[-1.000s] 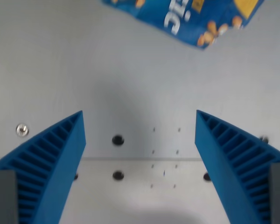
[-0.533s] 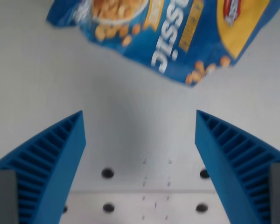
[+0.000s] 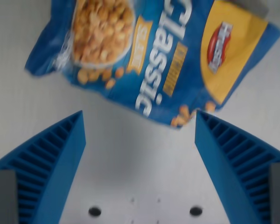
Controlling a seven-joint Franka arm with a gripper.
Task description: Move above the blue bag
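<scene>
Over the last second the blue bag (image 3: 149, 60) has slid from the top edge down into the upper half of the wrist view: I'm closing in. Gripper (image 3: 140, 122) spread wide, empty, over the grey table (image 3: 130, 163). Not yet centred above it.

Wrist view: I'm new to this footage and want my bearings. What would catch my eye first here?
The blue bag dominates: a glossy snack bag with "Classic" lettering, a bowl of golden snacks and a yellow corner, lying on the grey table across the top of the wrist view. Next come the two ribbed blue fingers of the tool, spread wide apart at the lower corners, with nothing between them.
</scene>
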